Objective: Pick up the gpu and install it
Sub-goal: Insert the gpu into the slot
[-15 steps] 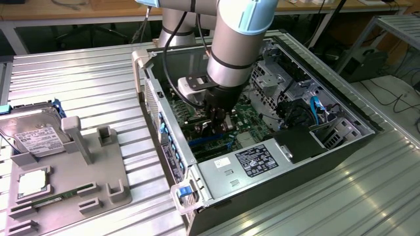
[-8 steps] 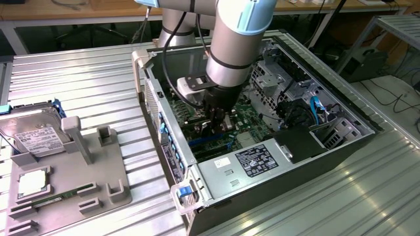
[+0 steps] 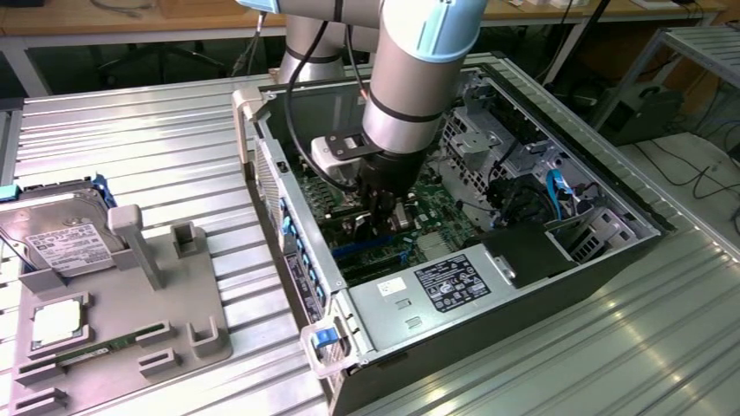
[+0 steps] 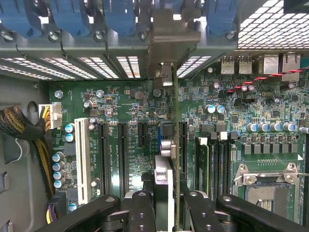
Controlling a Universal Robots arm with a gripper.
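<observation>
In the wrist view the gpu (image 4: 164, 170) shows edge-on, a thin dark card standing upright between my two black fingers (image 4: 140, 208). Its pale metal bracket (image 4: 169, 41) lies against the case's rear slot openings. My gripper (image 4: 166, 195) is shut on the card. The card stands over the green motherboard (image 4: 125, 96), beside the black expansion slots (image 4: 123, 154); whether its edge is in a slot I cannot tell. In the exterior view my gripper (image 3: 379, 211) reaches down inside the open computer case (image 3: 303, 260), with the dark gpu (image 3: 367, 232) under it.
A white slot (image 4: 82, 159), yellow-black cables (image 4: 29, 130) and the processor socket (image 4: 270, 188) surround the card. Blue retention clips (image 4: 72, 17) line the rear wall. On the exterior view's left a grey fixture (image 3: 173, 312) holds a silver hard drive (image 3: 64, 243) and a green memory stick (image 3: 87, 355).
</observation>
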